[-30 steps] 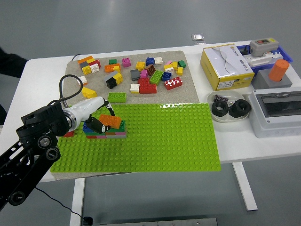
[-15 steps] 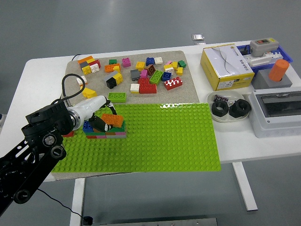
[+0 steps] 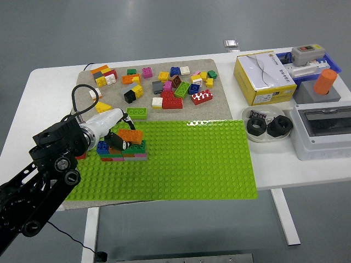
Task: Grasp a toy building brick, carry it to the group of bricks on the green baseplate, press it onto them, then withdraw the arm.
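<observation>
Head view:
Hand: left hand (image 3: 112,137) comes in from the left edge, fingers wrapped on the orange brick (image 3: 130,136).
Brick place: orange brick sits on top of the brick pile (image 3: 124,150), near the far left corner of the green baseplate (image 3: 192,164).
Long side: runs left to right, a bit tilted.
Next move: I think push straight down.
Other arm: not seen.

The baseplate (image 3: 192,159) was bright lime green with a regular grid of studs. On it sat an orange brick (image 3: 130,135) over a stack (image 3: 123,152) of blue, green, red and pink. The hand (image 3: 112,134) was white with black fingertips. The table (image 3: 49,98) was white, the mat (image 3: 219,82) beige, the box (image 3: 263,76) yellow and white.
</observation>
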{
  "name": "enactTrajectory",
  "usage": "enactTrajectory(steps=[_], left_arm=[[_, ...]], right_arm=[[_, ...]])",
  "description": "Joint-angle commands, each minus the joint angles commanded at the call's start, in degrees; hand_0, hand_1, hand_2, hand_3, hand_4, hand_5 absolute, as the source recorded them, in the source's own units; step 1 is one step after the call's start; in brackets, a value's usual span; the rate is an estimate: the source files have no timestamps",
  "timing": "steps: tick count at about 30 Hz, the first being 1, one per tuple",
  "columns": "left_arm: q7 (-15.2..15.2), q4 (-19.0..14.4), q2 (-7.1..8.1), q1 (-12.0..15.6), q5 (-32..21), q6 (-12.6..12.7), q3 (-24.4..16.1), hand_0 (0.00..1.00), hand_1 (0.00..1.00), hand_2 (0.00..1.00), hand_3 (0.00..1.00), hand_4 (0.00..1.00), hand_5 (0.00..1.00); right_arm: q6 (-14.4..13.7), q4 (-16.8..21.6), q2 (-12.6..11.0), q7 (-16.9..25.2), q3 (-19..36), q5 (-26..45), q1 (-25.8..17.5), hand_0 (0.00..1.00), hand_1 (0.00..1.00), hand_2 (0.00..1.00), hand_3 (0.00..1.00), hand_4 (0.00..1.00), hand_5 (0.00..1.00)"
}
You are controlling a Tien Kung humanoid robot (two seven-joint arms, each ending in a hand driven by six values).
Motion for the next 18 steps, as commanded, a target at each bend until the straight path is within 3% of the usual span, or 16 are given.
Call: enactTrajectory(steps=[18], left_arm=[[0.0, -1.6, 0.65, 0.0, 0.6, -1.3, 0.9, 0.853, 0.845, 0.780, 0.366, 0.683, 0.002]], right_arm=[[0.0, 0.0, 0.0, 0.3, 0.5, -0.8, -0.2, 0.715, 0.674, 0.711, 0.908, 0.750, 0.998]])
